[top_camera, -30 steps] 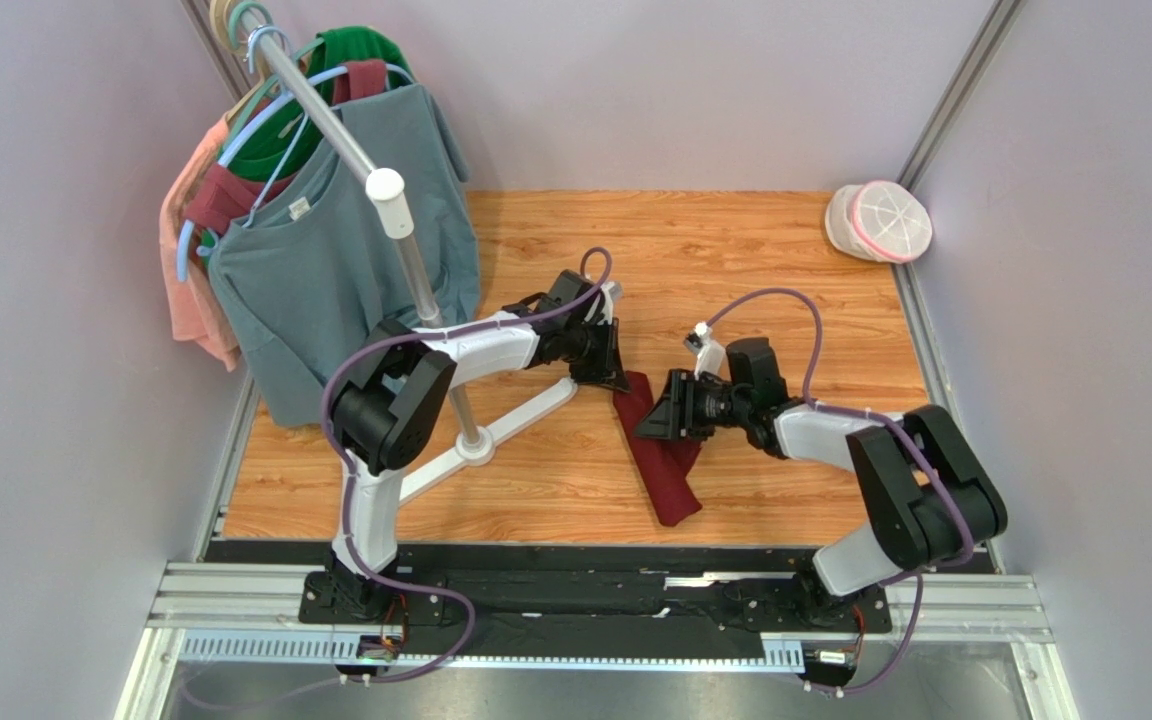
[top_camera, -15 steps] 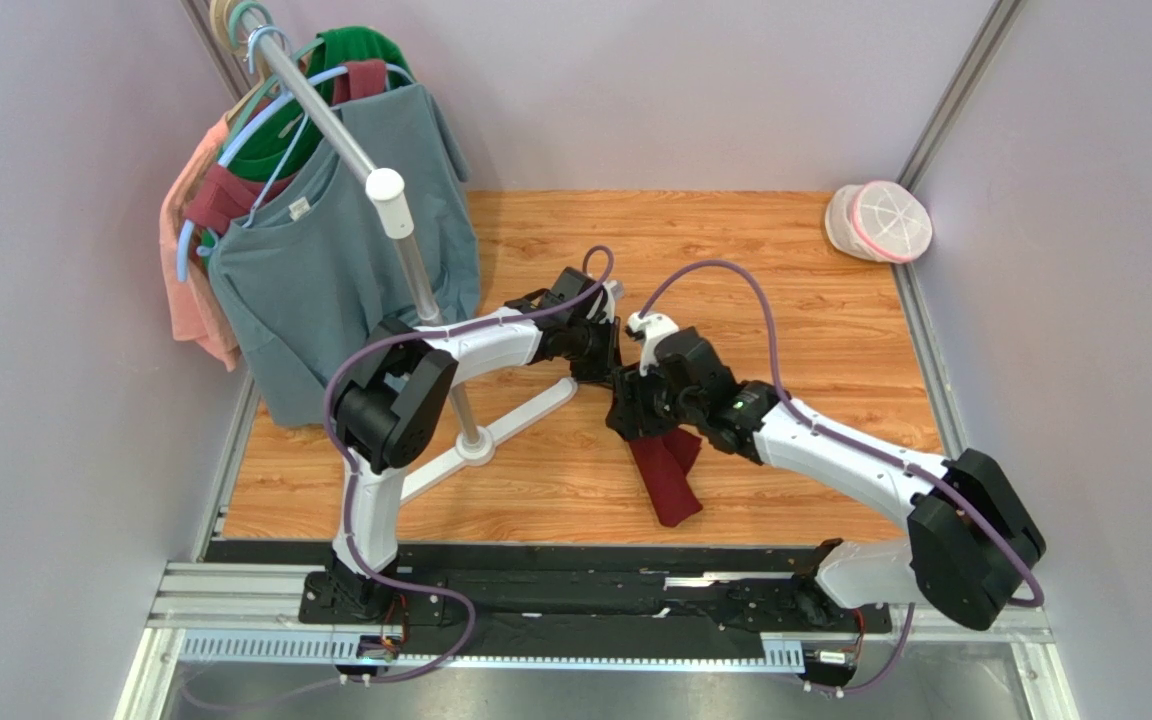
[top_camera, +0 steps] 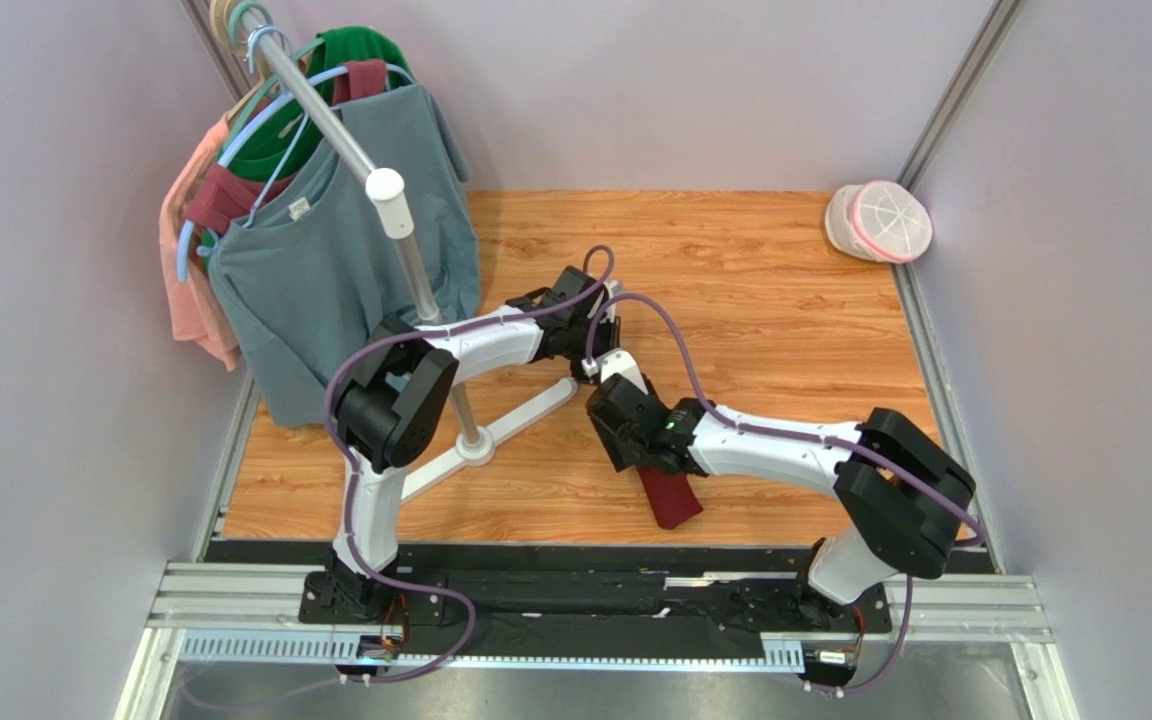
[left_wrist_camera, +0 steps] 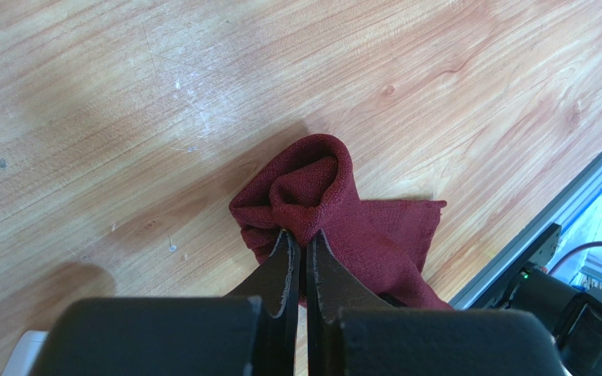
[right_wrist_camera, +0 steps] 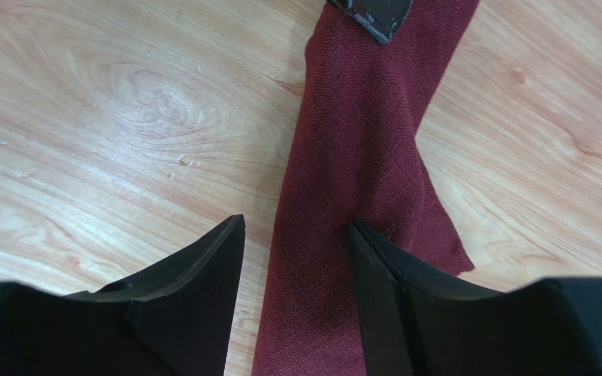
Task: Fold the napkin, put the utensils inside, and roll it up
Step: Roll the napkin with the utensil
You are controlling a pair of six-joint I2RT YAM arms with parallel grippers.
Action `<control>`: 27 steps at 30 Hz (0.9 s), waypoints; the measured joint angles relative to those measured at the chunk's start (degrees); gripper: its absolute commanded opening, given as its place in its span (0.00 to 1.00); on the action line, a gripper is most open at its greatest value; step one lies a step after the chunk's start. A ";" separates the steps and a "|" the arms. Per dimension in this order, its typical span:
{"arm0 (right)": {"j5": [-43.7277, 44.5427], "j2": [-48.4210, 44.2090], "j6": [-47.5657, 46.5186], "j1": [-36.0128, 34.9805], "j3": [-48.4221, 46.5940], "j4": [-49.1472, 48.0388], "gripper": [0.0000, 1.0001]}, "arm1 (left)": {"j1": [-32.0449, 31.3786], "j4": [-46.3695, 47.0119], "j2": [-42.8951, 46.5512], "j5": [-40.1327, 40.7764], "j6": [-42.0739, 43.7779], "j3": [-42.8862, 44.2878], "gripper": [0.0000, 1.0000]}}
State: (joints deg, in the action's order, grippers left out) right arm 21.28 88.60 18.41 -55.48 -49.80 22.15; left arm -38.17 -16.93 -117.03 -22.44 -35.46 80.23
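Observation:
The dark red napkin [top_camera: 669,495] lies on the wooden table as a long narrow rolled strip, most of it under my right arm in the top view. My left gripper [left_wrist_camera: 302,235] is shut on the bunched far end of the napkin [left_wrist_camera: 320,184], and shows in the top view as the left gripper [top_camera: 597,360]. My right gripper [right_wrist_camera: 296,227] is open and low over the strip, one finger over the napkin [right_wrist_camera: 359,125], the other beside it. In the top view the right gripper [top_camera: 612,405] sits just in front of the left one. The utensils are out of view.
A clothes rack [top_camera: 387,188] with hung shirts [top_camera: 334,240] stands at the left, its white T-shaped base [top_camera: 515,420] lying close to both grippers. A white container with a pink lid [top_camera: 880,222] sits at the back right corner. The table's front rail [left_wrist_camera: 547,219] runs near the napkin.
My right arm has turned its open gripper almost on the spot, close in front of the left one. The left gripper has held its place, shut on the cloth.

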 measured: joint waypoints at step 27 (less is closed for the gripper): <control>-5.51 -3.28 3.34 6.88 9.18 -9.64 0.24 | 0.31 1.44 0.59 -1.27 -0.11 0.11 0.64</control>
State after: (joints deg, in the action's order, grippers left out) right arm 15.77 85.32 21.76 -48.60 -40.62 12.51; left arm -37.87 -15.49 -116.44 -23.70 -35.57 80.34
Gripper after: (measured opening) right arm 0.276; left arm 0.584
